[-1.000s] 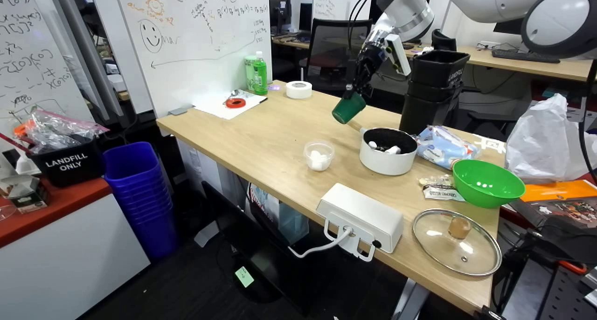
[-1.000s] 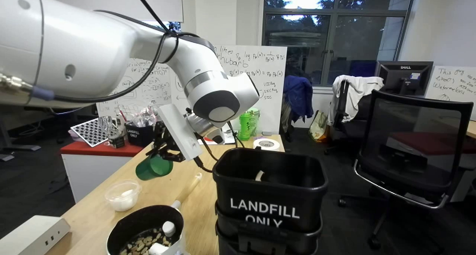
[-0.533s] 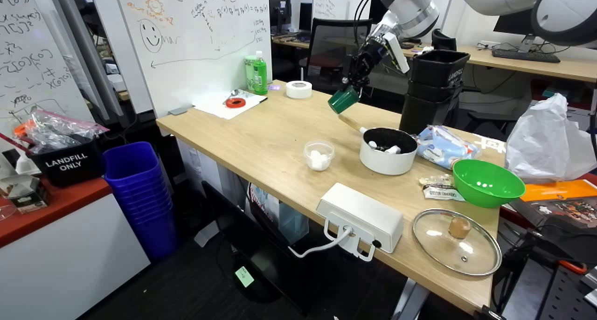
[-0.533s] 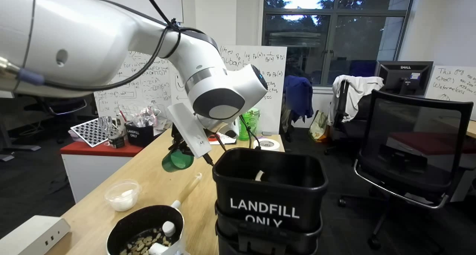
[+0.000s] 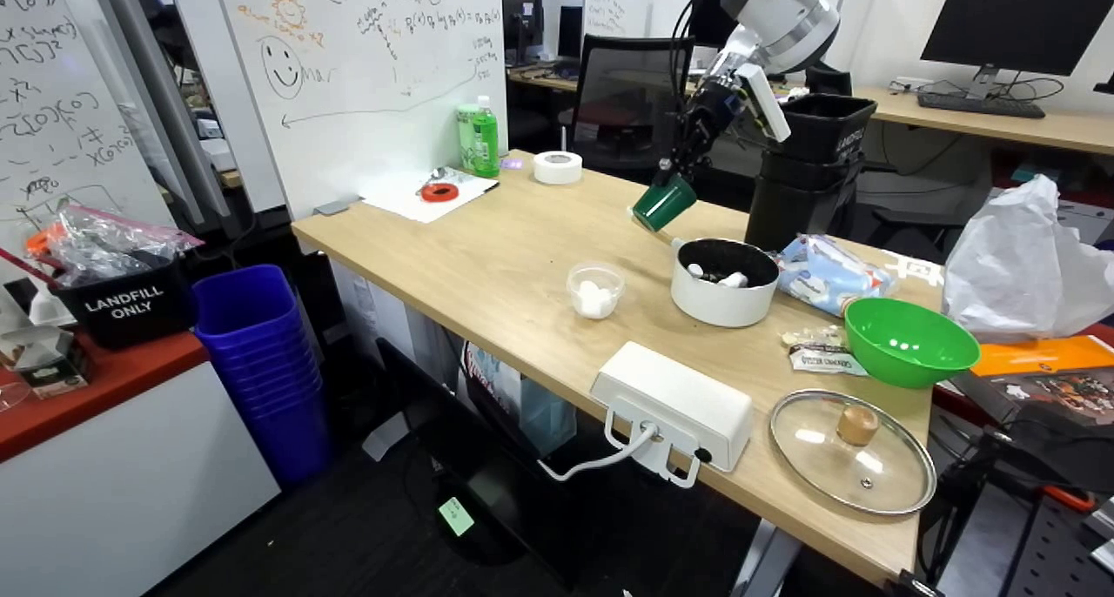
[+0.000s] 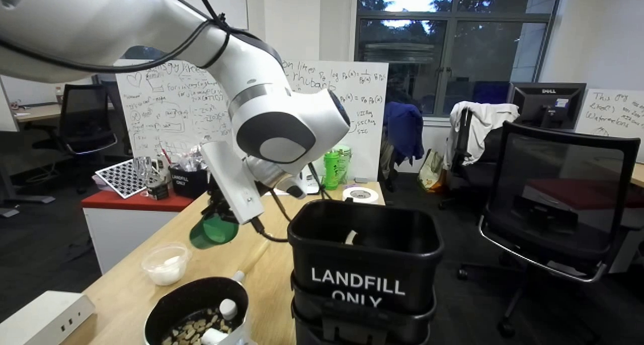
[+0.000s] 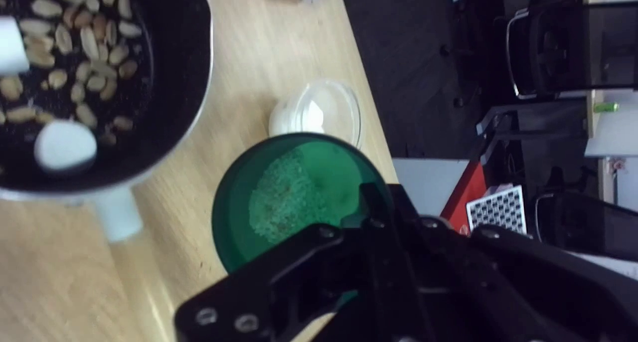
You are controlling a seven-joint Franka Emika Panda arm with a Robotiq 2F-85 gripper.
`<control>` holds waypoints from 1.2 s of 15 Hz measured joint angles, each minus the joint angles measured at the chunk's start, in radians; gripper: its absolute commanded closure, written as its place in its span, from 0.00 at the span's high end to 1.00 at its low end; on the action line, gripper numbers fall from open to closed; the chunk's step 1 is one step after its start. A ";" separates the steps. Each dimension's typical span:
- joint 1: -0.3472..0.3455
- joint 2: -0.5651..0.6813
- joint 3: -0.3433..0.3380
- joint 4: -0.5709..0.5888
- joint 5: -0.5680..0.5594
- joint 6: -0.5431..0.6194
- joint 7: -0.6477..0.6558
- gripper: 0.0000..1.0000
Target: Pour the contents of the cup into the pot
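The gripper (image 7: 383, 197) pinches the rim of the green cup (image 5: 663, 204), which hangs tilted above the counter (image 5: 487, 240). Its contents (image 7: 284, 197) look pale and grainy, though blur makes that uncertain. The white pot (image 5: 722, 305) stands toward the counter edge by the black bins (image 5: 805, 179); the wrist view cuts it off, and in an exterior view the cup covers part of its handle (image 5: 668, 237).

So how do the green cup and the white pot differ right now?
The green cup hangs tilted in the gripper, off the table; the white pot stands upright on it. The cup is dark green; the pot is white outside and dark inside. The cup holds pale grainy stuff; the pot holds what look like nuts and white pieces. The cup is narrower than the pot. Both have open tops and something inside.
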 measured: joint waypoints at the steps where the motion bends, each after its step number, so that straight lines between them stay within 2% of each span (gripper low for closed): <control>1: 0.003 -0.025 0.002 -0.059 -0.005 -0.045 -0.023 0.01; 4: 0.010 -0.108 0.005 -0.237 -0.027 -0.160 -0.116 0.01; 7: 0.017 -0.196 0.003 -0.386 -0.034 -0.194 -0.199 0.06; 11: 0.020 -0.183 -0.004 -0.370 -0.032 -0.193 -0.198 0.06; 12: 0.021 -0.181 -0.004 -0.368 -0.032 -0.193 -0.198 0.01; 18: 0.020 -0.160 -0.011 -0.368 -0.005 -0.193 -0.204 0.01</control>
